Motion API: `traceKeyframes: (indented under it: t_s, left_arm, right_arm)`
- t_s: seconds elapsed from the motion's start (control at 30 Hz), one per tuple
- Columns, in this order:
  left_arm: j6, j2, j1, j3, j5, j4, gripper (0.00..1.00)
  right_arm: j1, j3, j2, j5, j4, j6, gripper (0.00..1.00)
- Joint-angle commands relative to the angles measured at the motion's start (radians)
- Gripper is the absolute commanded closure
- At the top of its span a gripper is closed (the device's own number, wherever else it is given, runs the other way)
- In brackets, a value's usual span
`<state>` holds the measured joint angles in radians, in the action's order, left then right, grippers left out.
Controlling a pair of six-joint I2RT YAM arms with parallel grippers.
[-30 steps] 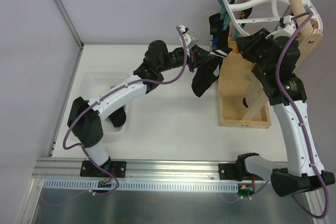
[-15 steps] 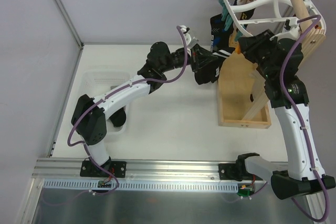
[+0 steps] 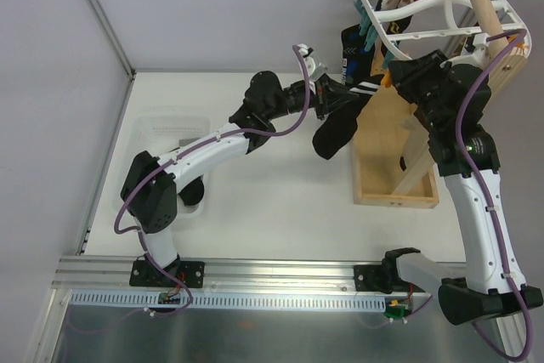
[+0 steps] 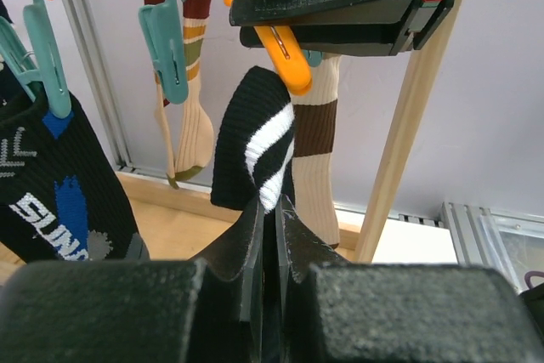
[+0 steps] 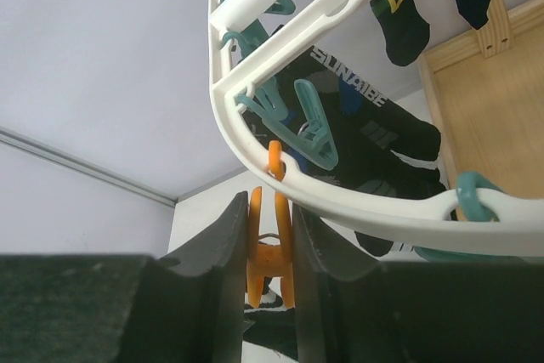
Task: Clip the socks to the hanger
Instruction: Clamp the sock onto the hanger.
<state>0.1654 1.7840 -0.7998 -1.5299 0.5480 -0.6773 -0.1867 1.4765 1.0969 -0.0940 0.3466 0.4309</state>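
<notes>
**A:** Sock with white stripes (image 4: 259,138), where does it sit?

**B:** It is pinched between the closed fingers of the left end effector (image 4: 270,210). Its cuff is raised just under the orange peg (image 4: 285,61) on the hanger (image 5: 365,208), well above the counter (image 3: 272,201).

**A:** And the right end effector (image 5: 272,214)?

**B:** It is clamped on that orange peg, one finger on each side. Whether cuff and peg touch cannot be told.
</notes>
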Motion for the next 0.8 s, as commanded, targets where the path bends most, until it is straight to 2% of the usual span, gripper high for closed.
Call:
traceKeyframes:
  t_s: [0.0, 0.47, 0.77]
  left_arm:
    - [0.003, 0.009, -0.012, -0.041, -0.007, -0.091, 1.00]
    - [0.143, 0.043, -0.012, -0.088, 0.142, -0.137, 1.00]
    - [0.201, 0.055, -0.015, -0.090, 0.152, -0.197, 1.00]
  right_arm:
    - [0.012, -0.002, -0.023, -0.007, -0.070, 0.039, 0.99]
    - [0.012, -0.044, -0.034, -0.007, -0.141, 0.045, 0.99]
    - [0.012, -0.065, -0.046, -0.003, -0.162, 0.028, 0.99]
